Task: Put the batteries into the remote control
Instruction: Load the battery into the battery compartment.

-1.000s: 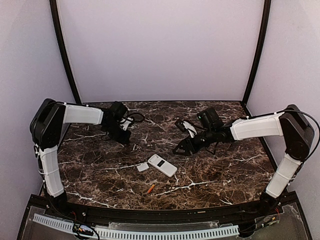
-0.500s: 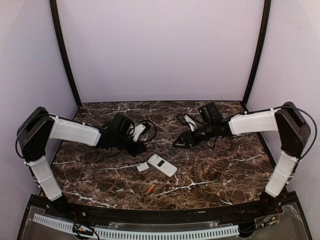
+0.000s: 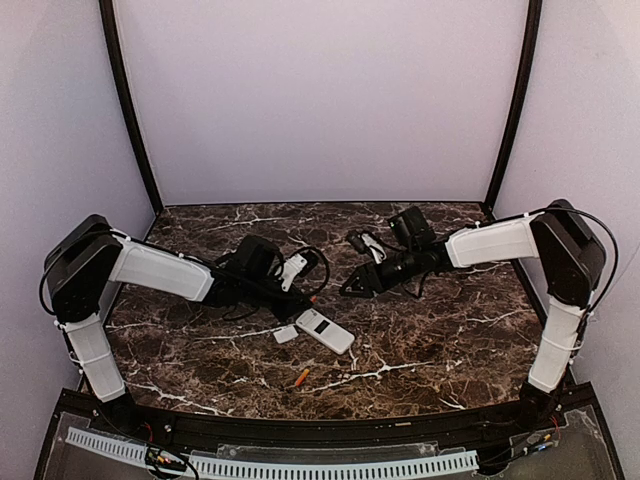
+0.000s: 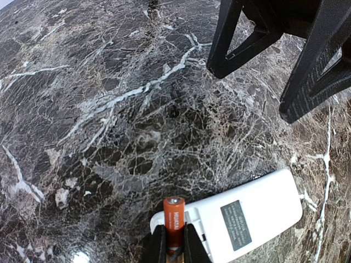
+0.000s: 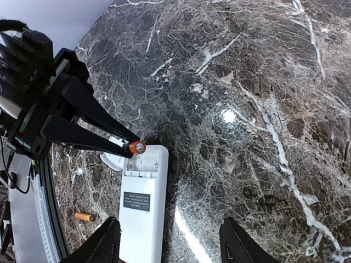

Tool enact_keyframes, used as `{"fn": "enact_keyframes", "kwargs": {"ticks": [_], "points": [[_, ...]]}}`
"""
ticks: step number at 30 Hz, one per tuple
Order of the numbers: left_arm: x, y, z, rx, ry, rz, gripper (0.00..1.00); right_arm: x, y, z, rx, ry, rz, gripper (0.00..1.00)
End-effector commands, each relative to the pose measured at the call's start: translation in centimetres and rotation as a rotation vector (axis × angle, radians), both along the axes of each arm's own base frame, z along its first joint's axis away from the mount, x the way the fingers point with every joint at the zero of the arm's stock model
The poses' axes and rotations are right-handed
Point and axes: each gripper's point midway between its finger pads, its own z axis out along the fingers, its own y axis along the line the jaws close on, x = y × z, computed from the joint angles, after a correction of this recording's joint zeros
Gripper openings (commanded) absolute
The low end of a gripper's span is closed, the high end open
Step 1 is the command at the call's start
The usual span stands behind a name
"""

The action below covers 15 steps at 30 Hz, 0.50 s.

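— Two batteries (image 3: 301, 377): why apart?
— One lies loose on the table (image 3: 450, 340). The left gripper (image 4: 174, 241) pinches the other (image 4: 174, 216) end-first at the remote control (image 4: 241, 219)'s open bay, apparently for seating. Right gripper (image 3: 353, 287) hangs wide, empty.

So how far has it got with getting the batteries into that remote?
Done: the cover plate lies off beside the remote control, and one battery is picked up. In hand: the left tool grips that battery right at the remote's open end, not yet seated. Left: the second battery lies loose on the table near the front edge; the right tool hangs open and empty nearby.
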Motion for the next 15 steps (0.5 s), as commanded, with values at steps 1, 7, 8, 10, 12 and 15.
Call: {"fn": "enact_keyframes", "kwargs": {"ticks": [1, 7, 8, 10, 12, 15], "points": [[-0.3, -0.6, 0.3, 0.001, -0.031, -0.033, 0.03, 0.8, 0.8, 0.5, 0.033, 0.001, 0.006, 0.61], [-0.5, -0.2, -0.8, 0.055, -0.045, -0.041, 0.04, 0.8, 0.9, 0.2, 0.037, 0.01, 0.01, 0.6], [-0.6, -0.2, -0.9, 0.059, -0.045, -0.042, 0.04, 0.8, 0.9, 0.2, 0.036, 0.01, 0.009, 0.6], [-0.5, -0.2, -1.1, 0.071, -0.048, -0.041, 0.05, 0.8, 0.9, 0.2, 0.037, 0.011, 0.009, 0.6], [-0.4, -0.1, -1.3, 0.085, -0.053, -0.042, 0.05, 0.8, 0.9, 0.1, 0.037, 0.015, 0.009, 0.6], [-0.5, 0.0, -1.7, 0.098, -0.05, -0.04, 0.06, 0.7, 1.0, 0.0, 0.038, 0.02, 0.011, 0.6]]}}
